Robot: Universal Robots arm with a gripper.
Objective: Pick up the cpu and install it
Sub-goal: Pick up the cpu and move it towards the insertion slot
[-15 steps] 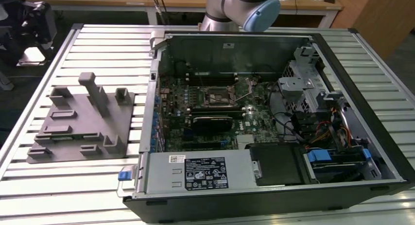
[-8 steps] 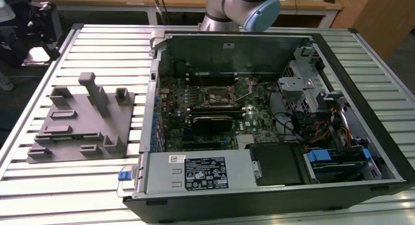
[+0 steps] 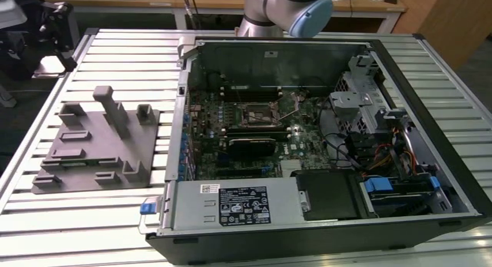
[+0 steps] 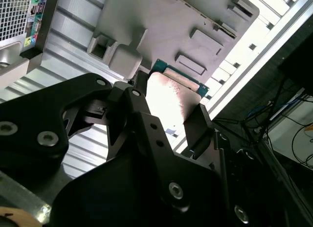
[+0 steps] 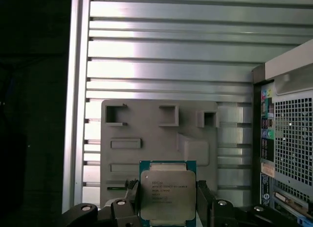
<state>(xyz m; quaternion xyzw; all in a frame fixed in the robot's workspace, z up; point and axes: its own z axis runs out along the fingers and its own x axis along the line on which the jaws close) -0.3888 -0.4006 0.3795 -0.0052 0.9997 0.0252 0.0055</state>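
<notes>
- The counter point(image 3: 92, 232) is ribbed silver metal. A wooden desk point(image 3: 207, 0) stands behind it.
- The jaws are closed on the cpu point(image 5: 167, 190), one on each side edge.
- The cpu is held clear of the grey tray point(image 5: 146, 134). Its shiny flat top faces the first wrist view's camera. It is not quite square: two sides are a little longer.
- The open computer case point(image 3: 307, 134) lies beside the tray and holds a green board point(image 3: 254, 134) and wires.
</notes>
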